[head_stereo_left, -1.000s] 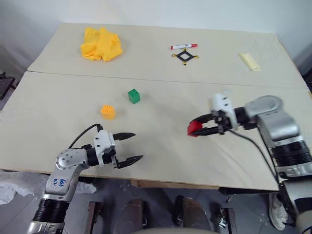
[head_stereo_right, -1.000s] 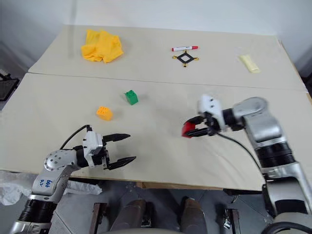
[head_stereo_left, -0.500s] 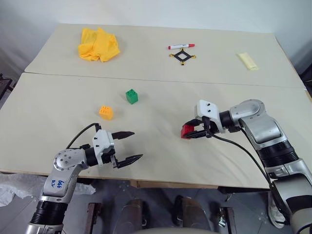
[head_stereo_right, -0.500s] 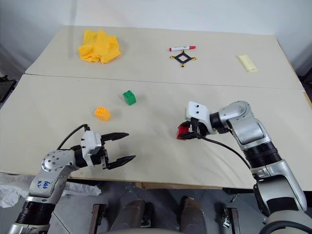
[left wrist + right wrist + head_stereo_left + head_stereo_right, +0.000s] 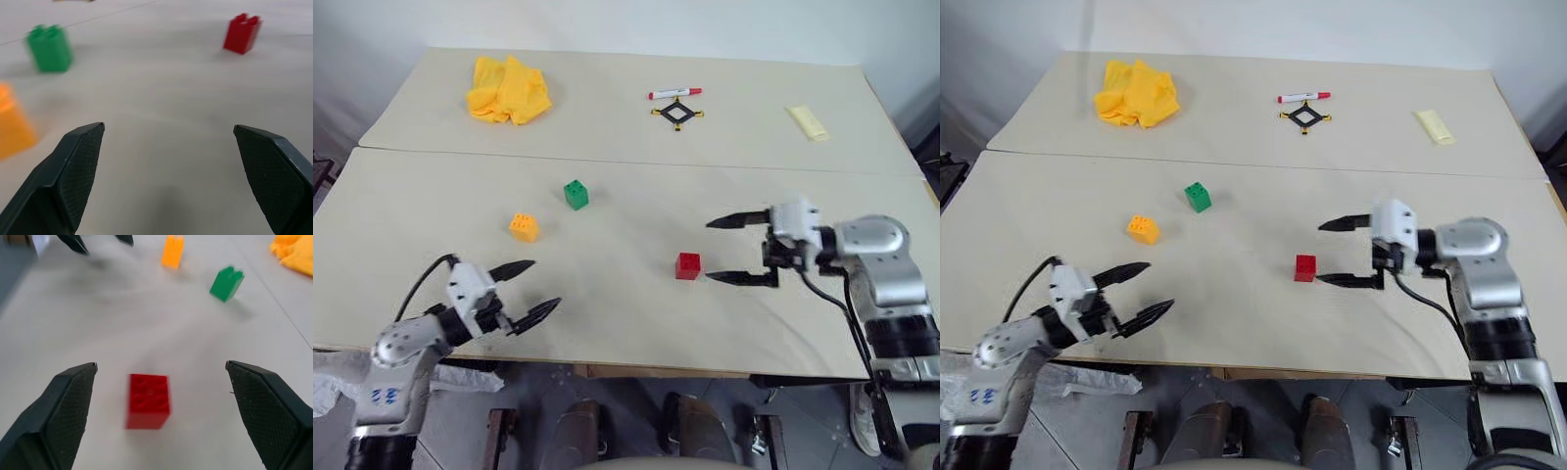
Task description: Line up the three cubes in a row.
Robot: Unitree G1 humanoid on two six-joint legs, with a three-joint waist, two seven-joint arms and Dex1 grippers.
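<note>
Now the right gripper (image 5: 742, 249) is standing with its two black fingers spread wide and gripping nothing, pointing toward the robot's left just above the table (image 5: 636, 323). The red cube (image 5: 687, 265) is sitting upright on the table just beyond its fingertips, free of both of them, studs up. Over on the other side, the left gripper (image 5: 525, 290) is also gaping open and empty, hanging near the table's front edge and aiming toward the middle. The orange-yellow cube (image 5: 524, 227) is lying a little way beyond it, and the green cube (image 5: 576, 194) is resting farther back and slightly to the right of that one. The red cube is lying well apart from those two, nearer the front. Along the far half of the table, a yellow cloth (image 5: 508, 89) is lying crumpled at the left, a red-capped marker (image 5: 675, 93) and a small black square frame (image 5: 677, 112) are sitting near the middle, and a pale yellow flat bar (image 5: 809, 121) is lying at the right.
</note>
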